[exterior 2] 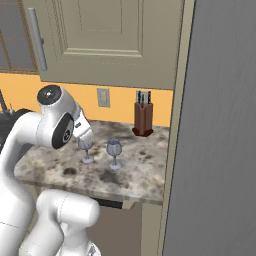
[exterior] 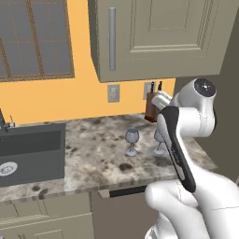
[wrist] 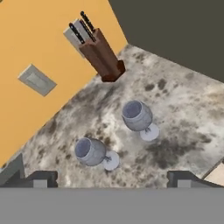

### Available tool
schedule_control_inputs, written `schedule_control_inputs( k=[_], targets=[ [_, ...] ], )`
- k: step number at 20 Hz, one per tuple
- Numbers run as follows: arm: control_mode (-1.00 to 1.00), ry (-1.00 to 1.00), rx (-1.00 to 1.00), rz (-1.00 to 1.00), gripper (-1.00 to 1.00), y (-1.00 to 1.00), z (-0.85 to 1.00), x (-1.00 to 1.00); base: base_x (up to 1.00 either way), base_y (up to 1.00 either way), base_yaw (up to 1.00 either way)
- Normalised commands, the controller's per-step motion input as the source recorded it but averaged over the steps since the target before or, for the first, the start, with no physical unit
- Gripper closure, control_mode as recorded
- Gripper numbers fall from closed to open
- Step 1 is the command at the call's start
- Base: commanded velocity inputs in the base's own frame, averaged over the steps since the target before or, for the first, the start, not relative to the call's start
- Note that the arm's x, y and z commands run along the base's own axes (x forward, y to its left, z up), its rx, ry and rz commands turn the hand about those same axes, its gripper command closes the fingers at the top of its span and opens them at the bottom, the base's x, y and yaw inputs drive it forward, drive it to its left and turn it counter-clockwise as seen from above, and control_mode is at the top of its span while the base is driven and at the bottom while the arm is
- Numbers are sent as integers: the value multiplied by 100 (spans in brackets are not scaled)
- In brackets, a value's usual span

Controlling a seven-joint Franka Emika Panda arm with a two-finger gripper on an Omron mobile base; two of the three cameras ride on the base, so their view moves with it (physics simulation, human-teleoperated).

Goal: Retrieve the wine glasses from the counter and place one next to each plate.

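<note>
Two wine glasses (wrist: 89, 152) (wrist: 138, 116) stand upright and apart on the tabletop (wrist: 183, 109), beside the knife block (wrist: 103, 57); the jaws, spread wide and empty, hover above, apparently for a grasp.

Even, bright rendered light; no clear shadows under the glasses, no glare.

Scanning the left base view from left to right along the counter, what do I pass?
Sink → first wine glass → knife block → second wine glass, partly behind the arm.
</note>
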Motion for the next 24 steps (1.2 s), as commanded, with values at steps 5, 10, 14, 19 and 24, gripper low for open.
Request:
schedule_control_inputs(
  k=[5,10,14,19,24],
  targets=[
    [-100,-2,39,-8,-100,0,0,-3,0,0,0],
    [-100,0,45,-2,-100,-1,-23,-3,0,0,0],
    [-100,0,41,-6,-100,0,-36,0,0,0,0],
    [-100,-5,33,-7,-100,0,-26,0,0,0,0],
    [-100,6,37,-1,-100,-4,-17,0,0,0,0]
  ],
)
